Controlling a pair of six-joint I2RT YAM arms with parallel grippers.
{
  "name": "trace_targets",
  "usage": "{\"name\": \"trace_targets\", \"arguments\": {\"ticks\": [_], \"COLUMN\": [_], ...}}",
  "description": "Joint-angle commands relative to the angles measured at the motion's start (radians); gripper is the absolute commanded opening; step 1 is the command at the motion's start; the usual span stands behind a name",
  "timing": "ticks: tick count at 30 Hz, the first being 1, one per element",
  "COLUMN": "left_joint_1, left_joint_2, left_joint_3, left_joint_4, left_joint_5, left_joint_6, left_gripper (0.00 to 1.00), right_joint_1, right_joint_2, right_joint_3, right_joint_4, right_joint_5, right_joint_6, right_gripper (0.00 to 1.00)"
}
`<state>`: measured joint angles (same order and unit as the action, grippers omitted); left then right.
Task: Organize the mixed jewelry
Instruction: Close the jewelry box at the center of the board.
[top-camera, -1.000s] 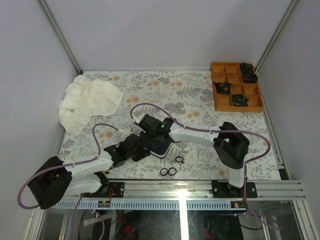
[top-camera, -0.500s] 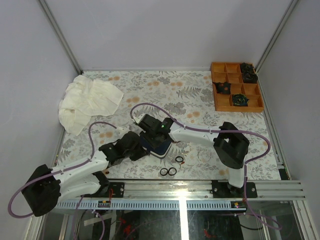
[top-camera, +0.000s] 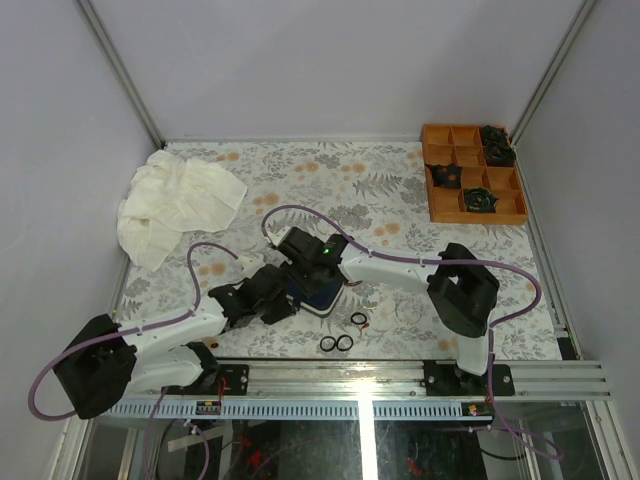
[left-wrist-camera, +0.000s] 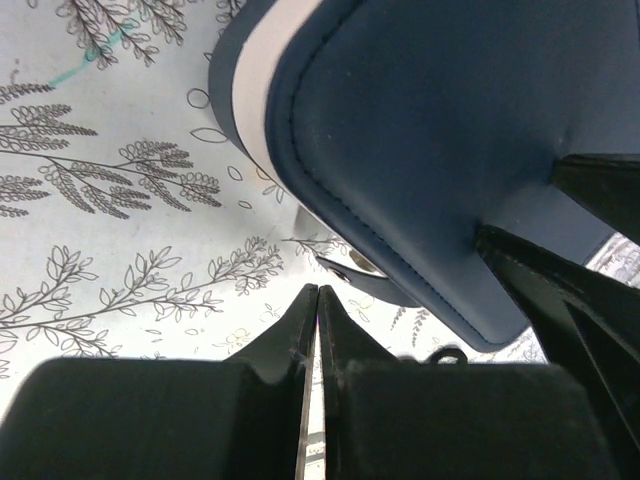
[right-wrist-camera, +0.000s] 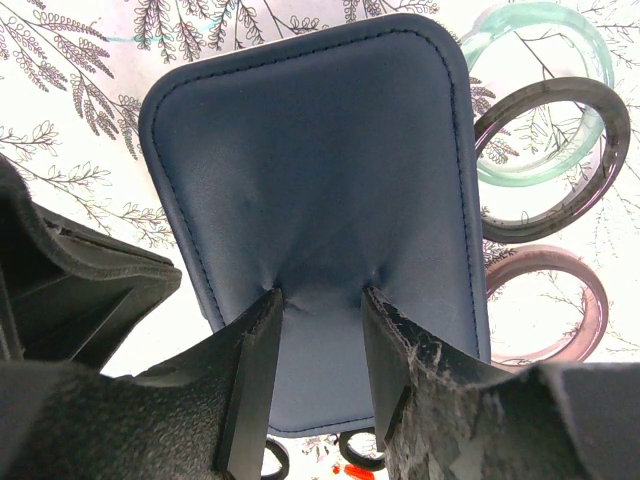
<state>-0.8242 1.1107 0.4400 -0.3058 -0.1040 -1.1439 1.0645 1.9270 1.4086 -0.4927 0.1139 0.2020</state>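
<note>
The left claw (left-wrist-camera: 317, 298) is pressed shut and empty, its tips just beside the blue case (right-wrist-camera: 310, 150). The right claw (right-wrist-camera: 320, 300) presses its parted tips down on that case. Black rings (top-camera: 337, 343) lie on the tabletop (top-camera: 400, 190) just right of it, with hoops (right-wrist-camera: 545, 110), seemingly clear, alongside.

The top camera hangs above and behind my bases, at the bottom of its frame, and looks down on the whole table (top-camera: 400, 200) from far off. The left wrist camera sits low, looking along my left claw (left-wrist-camera: 317, 300) at the blue case (left-wrist-camera: 420, 130) filling its upper right. The right wrist camera looks down my right claw (right-wrist-camera: 320, 295), very near, at that same case; the clear hoops (right-wrist-camera: 545, 150) are at its upper right. All three views share the case, mid-frame from the top.
</note>
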Motion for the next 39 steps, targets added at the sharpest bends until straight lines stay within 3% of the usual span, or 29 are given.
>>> {"name": "trace_targets", "arguments": {"ticks": [1,8,18,25,39], "left_joint_1": [-0.004,-0.018,-0.033,-0.034,-0.034], "left_joint_2": [0.041,0.121,0.212,0.244,0.382], "left_joint_3": [0.029,0.01,0.031,0.054,0.136], "left_joint_4": [0.026,0.212,0.266,0.238,0.203], "left_joint_5": [-0.055,-0.077,-0.105,-0.162,-0.23], "left_joint_6": [0.003,-0.053,-0.163,-0.218,-0.39], "left_gripper": [0.0,0.0,0.0,0.0,0.0], "right_joint_1": [-0.003,-0.004,-0.005,-0.003,-0.042], "right_joint_2": [0.142,0.146,0.161,0.182,0.154], "right_joint_3": [-0.078,-0.081,-0.065,-0.056,-0.159], "right_joint_4": [-0.008,-0.005,-0.017,-0.025,0.083], "right_joint_5": [-0.022,-0.03,-0.04,-0.05,-0.23], "right_joint_6": [0.005,0.003,0.002,0.0,0.057], "right_gripper": [0.45,0.45,0.45,0.45,0.45]}}
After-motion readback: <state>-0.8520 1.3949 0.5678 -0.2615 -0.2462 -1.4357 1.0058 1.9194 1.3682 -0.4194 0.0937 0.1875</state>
